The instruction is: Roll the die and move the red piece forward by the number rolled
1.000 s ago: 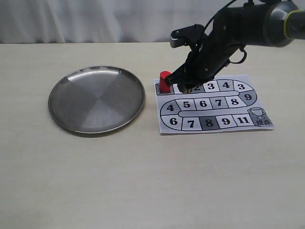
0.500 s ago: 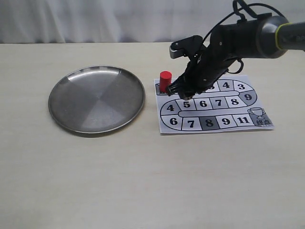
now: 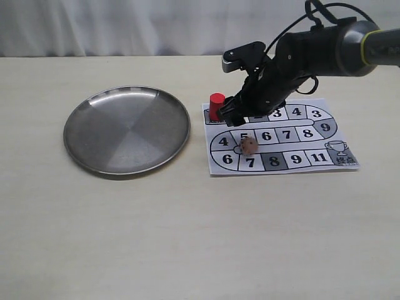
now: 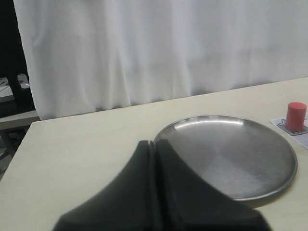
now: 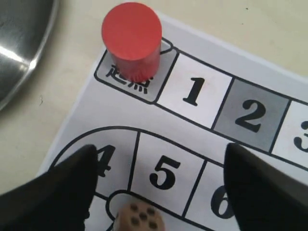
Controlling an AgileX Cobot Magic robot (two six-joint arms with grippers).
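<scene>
Two things matter for this step: reading the die (image 3: 249,145) correctly, and not disturbing it while I do. It lies on the printed board (image 3: 319,114), between the 5 square and the 7 below it, free of my fingers. In my right wrist view it sits at the frame's edge (image 5: 139,219). Dark pips show on its top face, but the cube is partly cut off there, so I would not trust a count yet. I judge it best to hold off until it is plainly at rest, lift for a fuller look at the top face, and only then go for the pawn.

The red piece (image 3: 216,106) stands upright on the start square at the board's corner, beside square 1, near the steel plate (image 3: 69,134) but not touching it. When I reach for it I should come straight down over its round top (image 5: 131,41), keeping both fingers clear of the die so the rolled face is not changed.

My right gripper (image 5: 161,149) hangs above the board with its jaws spread wide. It holds nothing and touches nothing, and the squares 4 and 5 show between the fingers. My left gripper (image 4: 155,192) is off to the side by the plate, fingers pressed together and empty.
</scene>
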